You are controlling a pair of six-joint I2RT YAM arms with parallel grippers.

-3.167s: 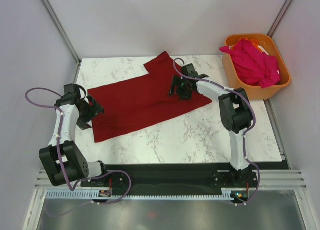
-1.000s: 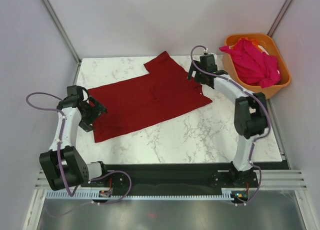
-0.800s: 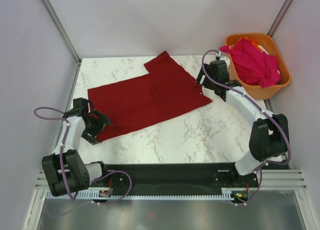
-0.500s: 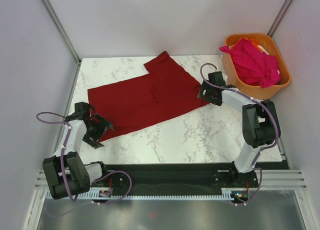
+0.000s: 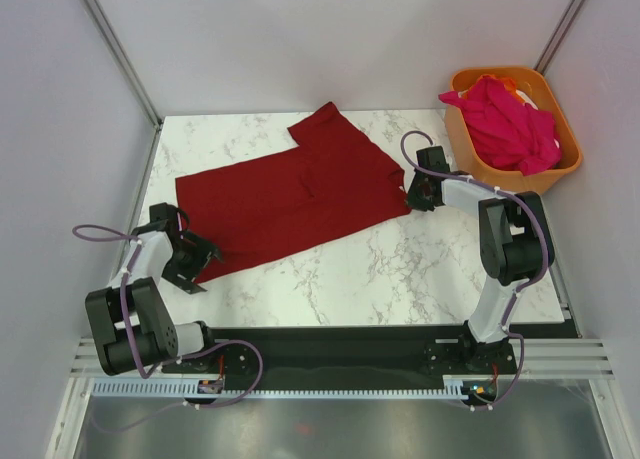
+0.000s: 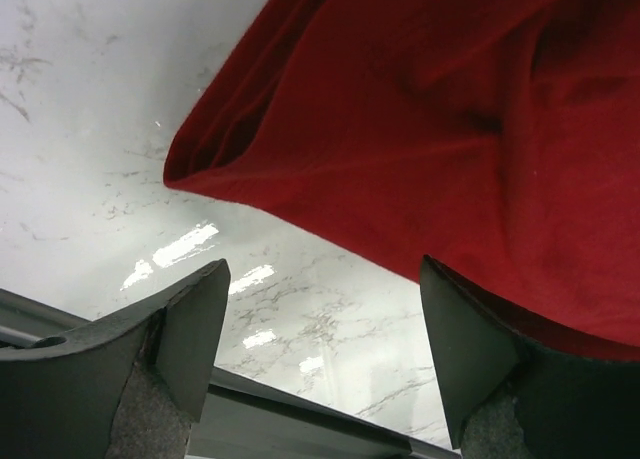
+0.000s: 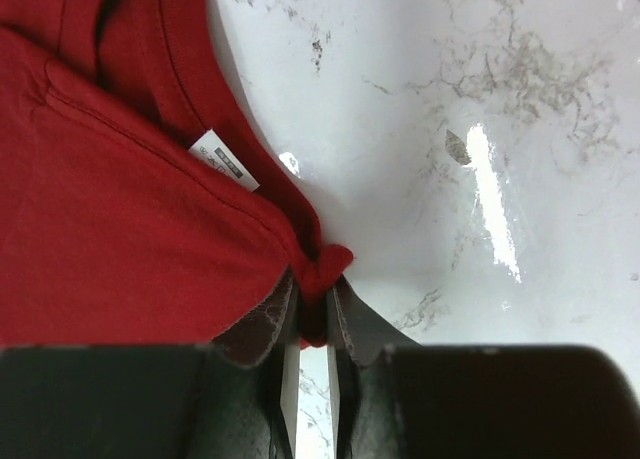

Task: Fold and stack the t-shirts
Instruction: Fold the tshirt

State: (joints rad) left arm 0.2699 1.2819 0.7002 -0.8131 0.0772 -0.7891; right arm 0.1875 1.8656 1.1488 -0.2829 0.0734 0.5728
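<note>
The dark crimson red cloth t-shirt (image 5: pixel 290 199) is lying with its long axis from the near-left towards the far-right corner. Your right gripper (image 7: pixel 312 314) is pinching its right corner; your left gripper (image 6: pixel 320 369) is spread wide at the opposite corner.

You see a white marble-patterned table (image 5: pixel 400 269) with grey veining, glossy enough to reflect light. At its far right corner sits an orange plastic tub (image 5: pixel 560 169). Plain pale walls (image 5: pixel 330 39) enclose the table on three sides.
</note>
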